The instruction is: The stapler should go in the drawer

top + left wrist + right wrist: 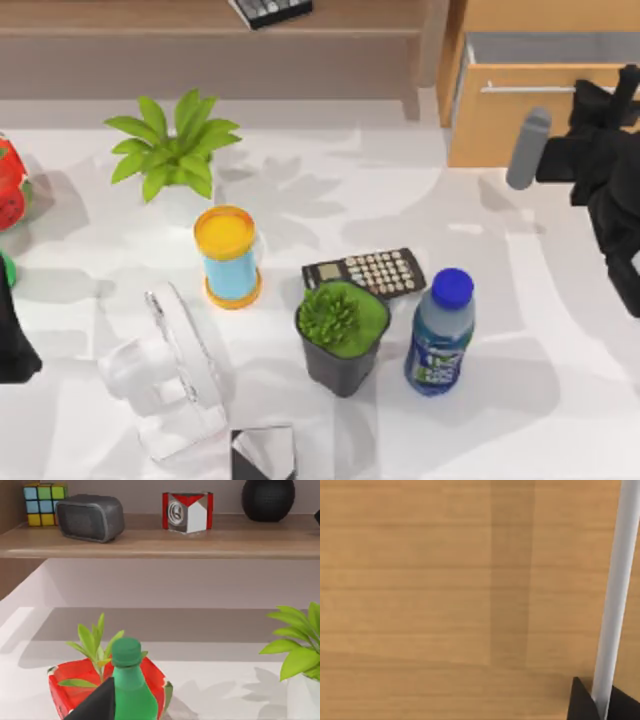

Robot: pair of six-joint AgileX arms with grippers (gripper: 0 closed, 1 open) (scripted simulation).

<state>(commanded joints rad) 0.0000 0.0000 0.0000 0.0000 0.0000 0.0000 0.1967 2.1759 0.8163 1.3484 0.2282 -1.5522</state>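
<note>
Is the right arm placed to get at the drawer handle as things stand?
Probably yes. The right pincer is up against the drawer front, and the silver handle runs between its fingertips with nothing in the way. The left arm sits parked at the table's left edge.

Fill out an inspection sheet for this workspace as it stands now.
Surface: white table, shadowed.
Job's things: drawer at the top view's upper right, pulled partly open, white-grey inside showing; stapler nothing seen.
Clutter: calculator, blue-capped bottle, dark potted plant, yellow-lidded can, leafy plant, clear stand.
Grippers: right gripper at the drawer's handle, fingers either side of the bar; left arm parked at the left edge.
Cables: nothing seen.
Surroundings: shelf with cube puzzle.
</note>
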